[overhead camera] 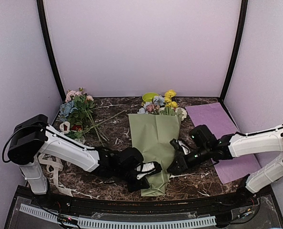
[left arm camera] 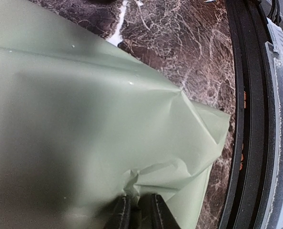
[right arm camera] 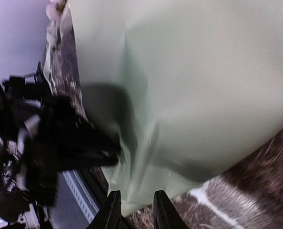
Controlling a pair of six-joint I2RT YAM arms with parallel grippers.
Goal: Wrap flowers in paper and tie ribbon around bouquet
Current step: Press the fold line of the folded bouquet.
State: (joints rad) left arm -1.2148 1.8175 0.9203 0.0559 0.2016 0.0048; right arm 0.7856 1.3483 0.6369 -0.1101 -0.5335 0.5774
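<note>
So the bouquet [overhead camera: 155,143] is lying flat on the marble table [overhead camera: 113,114] just left of the purple sheet [overhead camera: 213,119], with its flower heads [overhead camera: 163,102] at the far end and the narrow tip at the near end. The left gripper [left arm camera: 137,212] is on the side of the tip away from the purple sheet, its fingers pinched tight on a fold of the green paper [left arm camera: 84,119]. The right gripper [right arm camera: 134,210] is between the purple sheet and the tip, and it's moving above the paper with nothing in the small gap between its fingers.

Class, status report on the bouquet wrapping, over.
Left gripper pinching narrow end of bouquet. Right gripper moving above and beside its right edge, not gripping. Loose flower cluster lies apart, left.
</note>
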